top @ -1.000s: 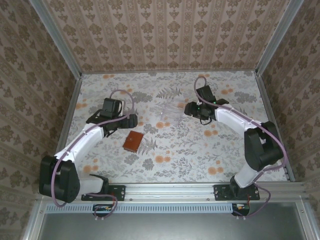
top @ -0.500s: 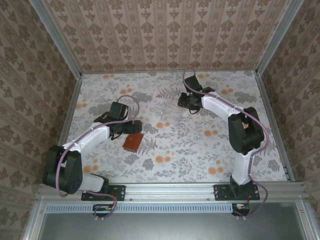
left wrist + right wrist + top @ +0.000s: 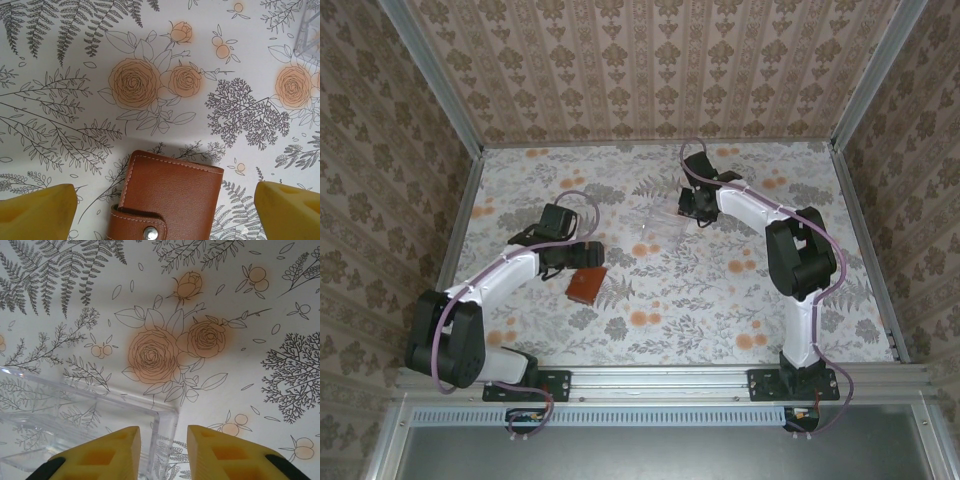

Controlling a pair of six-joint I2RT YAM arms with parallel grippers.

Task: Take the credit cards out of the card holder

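Barely started: no credit cards out or visible, card holder lying closed with snap fastened on the surface, left of centre. Left hand spread wide just over its far edge, fingers either side, not touching. Right hand far side, narrowed around a corner wall of the clear tray, actual pinch impossible to tell; left to do: grab, unsnap, open, pull cards.

You'll find the clear plastic tray near the centre of the floral table cover, slightly toward 12 o'clock. Damask-patterned walls stand at 9, 12 and 3 o'clock.
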